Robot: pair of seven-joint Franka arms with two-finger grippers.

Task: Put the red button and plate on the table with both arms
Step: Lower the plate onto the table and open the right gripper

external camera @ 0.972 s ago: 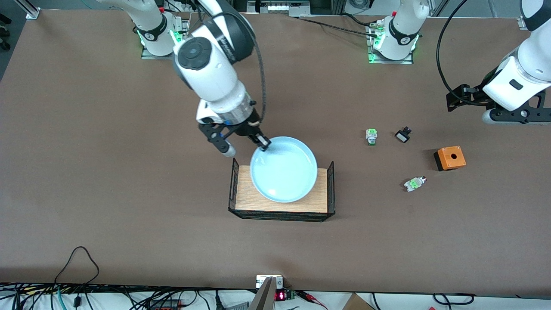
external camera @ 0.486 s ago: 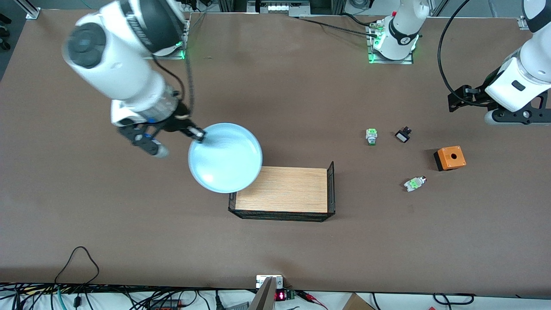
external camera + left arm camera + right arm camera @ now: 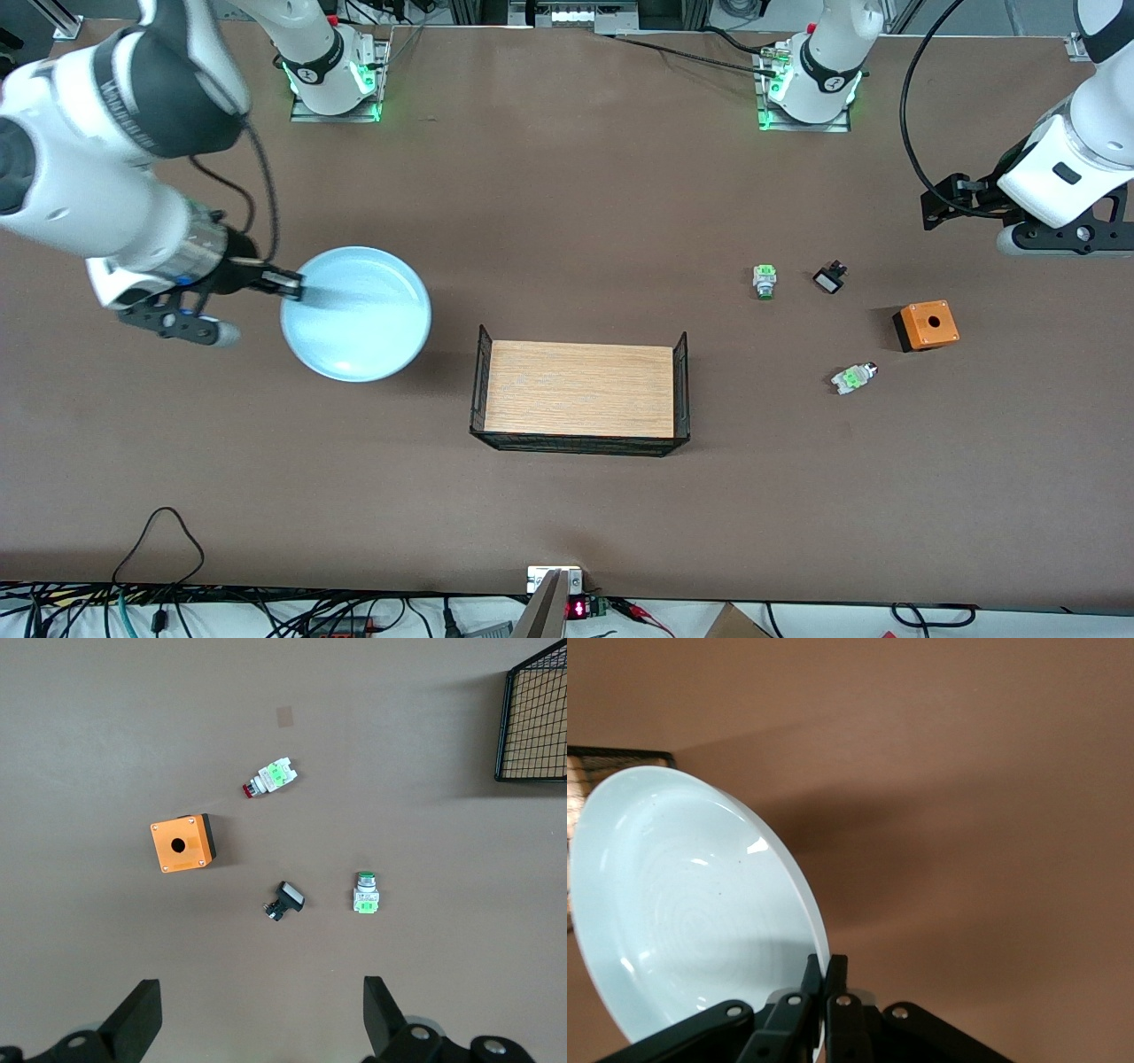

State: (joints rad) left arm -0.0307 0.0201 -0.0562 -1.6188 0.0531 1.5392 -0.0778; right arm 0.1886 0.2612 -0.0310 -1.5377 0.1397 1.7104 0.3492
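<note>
— What is gripped by the right gripper [image 3: 285, 285]?

— The rim of the plate [image 3: 356, 314] is pinched between its fingers [image 3: 835, 973], which are clamped tight on it (seen edge-on in the right wrist view); the plate is carried in the air over the table [image 3: 567, 514], toward the right arm's end, clear of the wooden shelf [image 3: 580, 390] beside it.

— And the left gripper [image 3: 257, 1014]?

— Its fingers [image 3: 379, 1010] are spread wide with nothing between them; it is held high over the left arm's end of the table, where that arm waits.

— Where is the red button [image 3: 853, 378] found?

— It is laid on its side on the table, untouched, nearer the front camera than the orange box [image 3: 926, 325] and near it; its red cap [image 3: 247, 790] is seen in the left wrist view.

— What else is set out there?

— A switch with a green cap [image 3: 765, 281] and a small black-and-white switch [image 3: 829, 279] are placed side by side, apart, farther from the front camera than the red button; the shelf is stood mid-table with black wire ends [image 3: 680, 385].
</note>
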